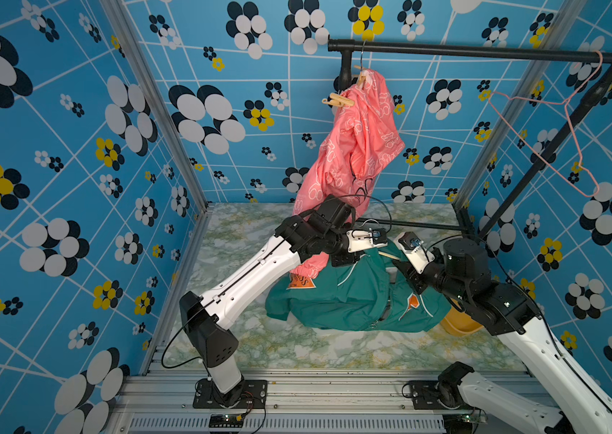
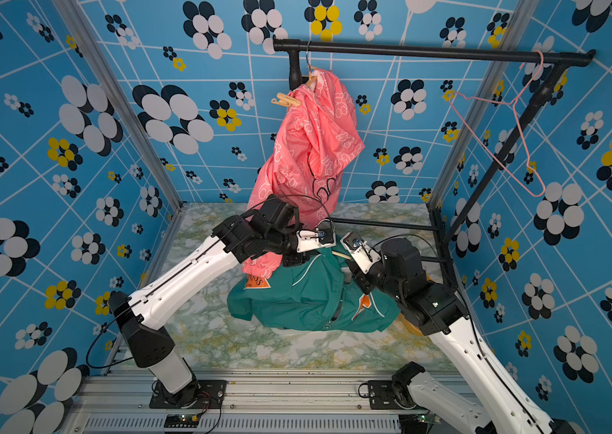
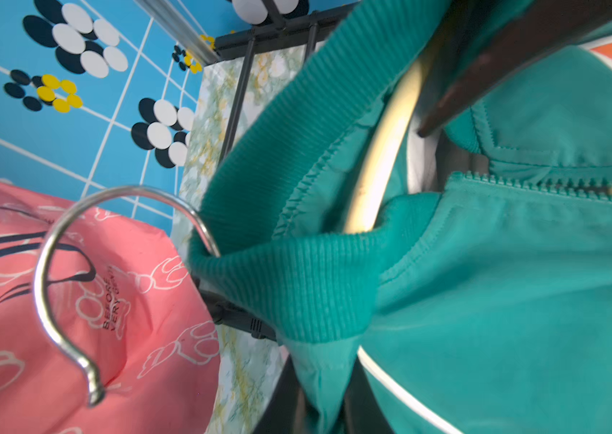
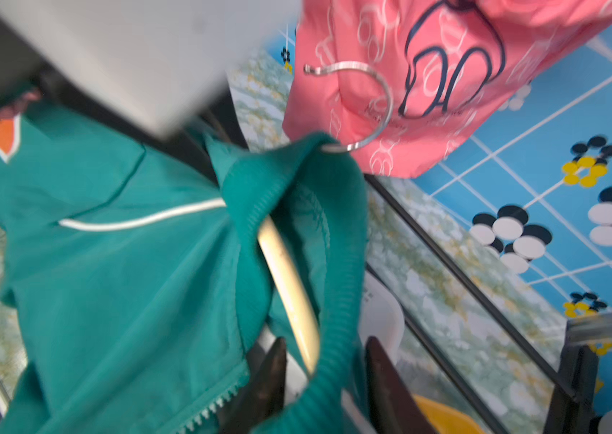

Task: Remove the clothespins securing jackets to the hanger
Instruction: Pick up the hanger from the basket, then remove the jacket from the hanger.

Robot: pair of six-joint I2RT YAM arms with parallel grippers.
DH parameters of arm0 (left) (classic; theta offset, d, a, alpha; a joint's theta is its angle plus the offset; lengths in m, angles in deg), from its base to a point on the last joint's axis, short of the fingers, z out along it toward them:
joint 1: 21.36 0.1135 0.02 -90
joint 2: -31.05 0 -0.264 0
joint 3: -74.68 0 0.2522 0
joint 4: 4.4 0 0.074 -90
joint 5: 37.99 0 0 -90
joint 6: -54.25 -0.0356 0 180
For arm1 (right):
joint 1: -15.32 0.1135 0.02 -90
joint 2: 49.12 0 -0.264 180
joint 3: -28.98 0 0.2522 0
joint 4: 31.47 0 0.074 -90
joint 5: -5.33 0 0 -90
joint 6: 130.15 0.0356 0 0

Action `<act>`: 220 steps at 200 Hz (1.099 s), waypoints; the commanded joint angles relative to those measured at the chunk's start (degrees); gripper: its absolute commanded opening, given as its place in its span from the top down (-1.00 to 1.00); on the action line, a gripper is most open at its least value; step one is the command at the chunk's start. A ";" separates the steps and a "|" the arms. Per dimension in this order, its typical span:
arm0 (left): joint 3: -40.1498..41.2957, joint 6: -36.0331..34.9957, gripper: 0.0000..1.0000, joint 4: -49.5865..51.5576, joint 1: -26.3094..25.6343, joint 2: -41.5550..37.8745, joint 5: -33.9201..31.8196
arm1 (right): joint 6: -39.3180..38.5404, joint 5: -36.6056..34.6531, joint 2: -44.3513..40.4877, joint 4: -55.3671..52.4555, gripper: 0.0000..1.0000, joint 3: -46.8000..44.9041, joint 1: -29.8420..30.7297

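Note:
The teal jacket (image 1: 353,297) (image 2: 308,297) lies bunched on the table with a wooden hanger (image 1: 390,256) (image 4: 289,278) inside its collar. My left gripper (image 1: 345,259) (image 3: 322,360) is shut on a fold of teal fabric below the ribbed collar. My right gripper (image 1: 404,270) (image 4: 327,340) is open, its jaws either side of the collar and hanger arm. The pink jacket (image 1: 357,150) (image 2: 312,150) hangs from the rail. Two tan clothespins (image 1: 339,101) (image 1: 361,79) are clipped at its top. The teal jacket's metal hook (image 3: 49,263) (image 4: 372,112) sticks out free.
A black rail (image 1: 484,50) crosses the top, with an empty pink wire hanger (image 1: 544,150) at its right end. The rack's base bars (image 1: 409,224) run along the marble table (image 1: 296,349) behind the jackets. A yellow bowl (image 1: 458,325) sits under my right arm.

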 commanded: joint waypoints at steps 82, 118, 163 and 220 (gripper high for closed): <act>13.77 -8.36 1.00 -33.13 -4.48 -10.98 -41.87 | 22.97 -15.55 5.55 5.23 -0.37 3.92 0.29; 13.25 -2.45 1.00 -24.69 -4.56 -14.80 -35.04 | 30.54 -16.84 8.57 7.06 -0.37 2.61 0.29; 12.57 0.73 1.00 -21.46 -4.81 -15.67 -31.88 | 36.67 -9.48 5.77 21.92 -0.56 -5.13 1.46; 11.96 1.34 1.00 -20.04 -6.05 -14.68 -31.54 | 36.57 -19.20 11.80 27.83 -0.71 -4.83 6.38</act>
